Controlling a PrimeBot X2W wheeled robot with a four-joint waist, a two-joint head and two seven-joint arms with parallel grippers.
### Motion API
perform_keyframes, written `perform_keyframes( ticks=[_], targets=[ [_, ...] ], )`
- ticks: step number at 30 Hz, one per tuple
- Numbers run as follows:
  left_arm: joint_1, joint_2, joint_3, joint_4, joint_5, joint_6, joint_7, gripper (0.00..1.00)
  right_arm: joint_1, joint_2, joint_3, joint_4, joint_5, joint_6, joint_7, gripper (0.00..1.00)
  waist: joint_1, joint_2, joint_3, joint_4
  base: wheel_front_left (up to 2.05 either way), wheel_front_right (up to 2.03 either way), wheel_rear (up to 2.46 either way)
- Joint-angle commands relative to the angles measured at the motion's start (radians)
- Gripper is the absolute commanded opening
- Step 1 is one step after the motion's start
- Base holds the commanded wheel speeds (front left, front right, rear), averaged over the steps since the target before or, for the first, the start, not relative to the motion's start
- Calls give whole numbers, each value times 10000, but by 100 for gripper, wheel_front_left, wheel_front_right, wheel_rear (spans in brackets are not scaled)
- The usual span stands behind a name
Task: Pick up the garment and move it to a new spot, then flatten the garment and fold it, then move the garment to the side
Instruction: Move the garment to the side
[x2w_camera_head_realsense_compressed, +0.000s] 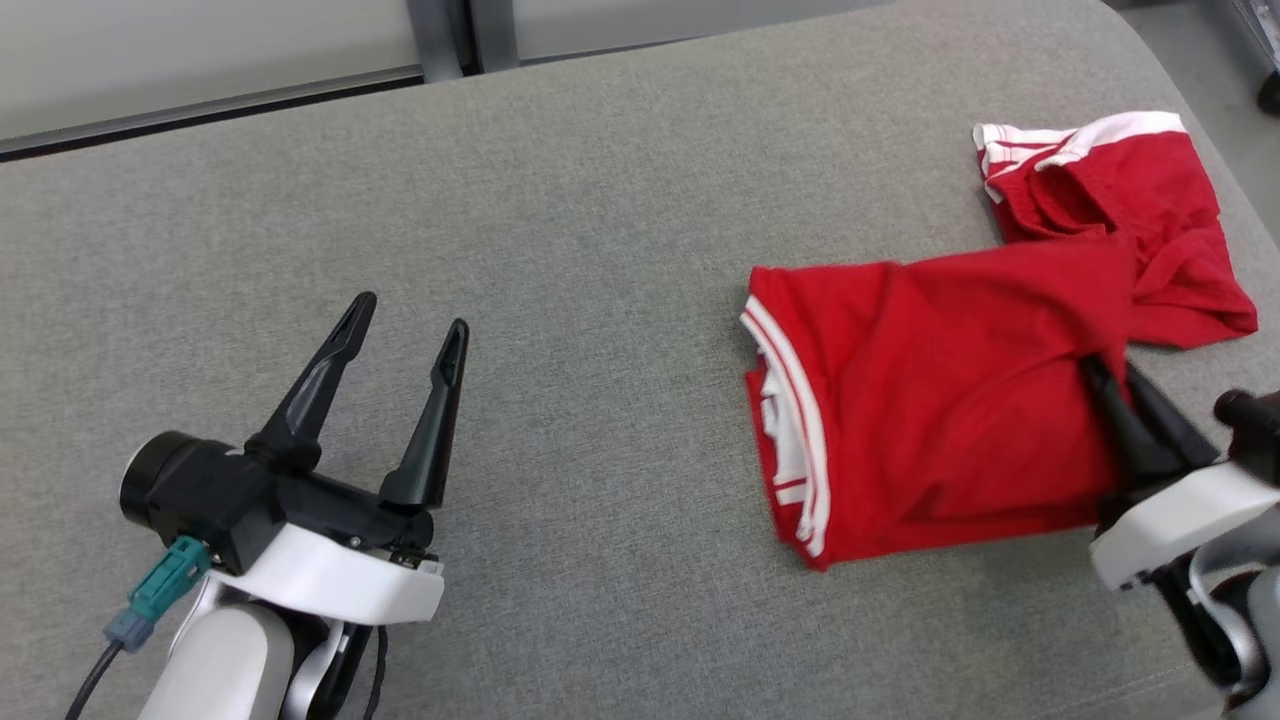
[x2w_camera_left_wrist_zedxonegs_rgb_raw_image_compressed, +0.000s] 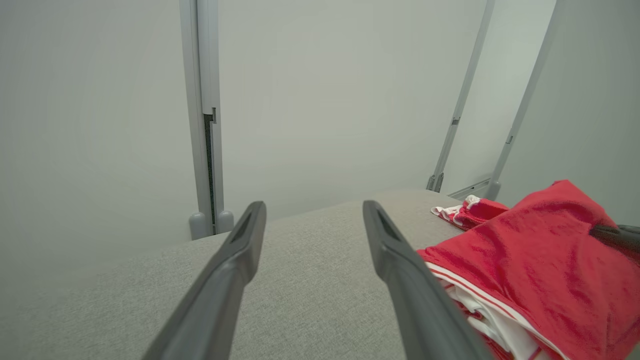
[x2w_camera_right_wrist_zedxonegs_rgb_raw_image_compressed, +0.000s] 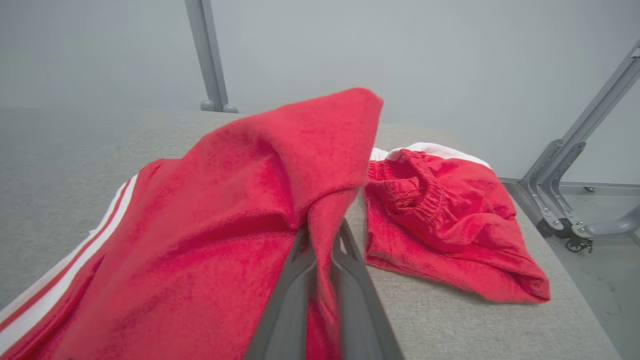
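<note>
Over to the right gripper (x2w_camera_head_realsense_compressed: 1120, 395): clamped almost fully closed on a thin ridge of the garment (x2w_camera_head_realsense_compressed: 930, 400), pinching red cloth between the two fingers (x2w_camera_right_wrist_zedxonegs_rgb_raw_image_compressed: 292, 295) and tenting it up off the grey padded table (x2w_camera_head_realsense_compressed: 600, 250). Otherwise lying on the right-hand side of that table, folded into a rectangle, with a separate red garment flopped close to the far right edge. Nothing doing at the left gripper (x2w_camera_head_realsense_compressed: 412, 318): spread as wide as can be, holding nothing, hovering over bare table well apart from the cloth. Plenty to go wrong from here, by my reckoning. Watch for a slip on the lift, with so narrow a fold in the pinch. Watch too for peeling up just the top layer and leaving the rest behind in a heap. Hauling from one point alone, with no help from the idle left side? Likely to twist and bunch things and spoil the fold. Dragging rightward? Could well tip the loose end over the table edge and take the lot to the floor. As for reading matter: nothing. No brand, no label, no lettering to make out anywhere, just white stripes along one hem and a white band on the other garment; no legible marking on the teal connector (x2w_camera_head_realsense_compressed: 165, 590) by the left wrist either.
</note>
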Motion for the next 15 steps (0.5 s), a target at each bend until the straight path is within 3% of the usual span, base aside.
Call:
perform_keyframes(
  ticks=[1, 7, 15],
  targets=[
    [-310, 80, -17, -117, 61, -71, 72, 100, -462, -161, -177, 132, 83, -22, -79, 0, 0, -1, 338, -253, 0, 0, 0],
    [-695, 248, -295, -349, 139, -185, 258, 100, -2052, -1009, -1295, 1253, 343, -22, -186, 0, 0, -1, 854, -10, 0, 0, 0],
    [-1257, 590, -310, -739, 221, -308, 165, 100, -3408, -2131, -3190, 3327, 442, -22, -234, 0, 0, -1, 1992, 959, 0, 0, 0]
  ],
)
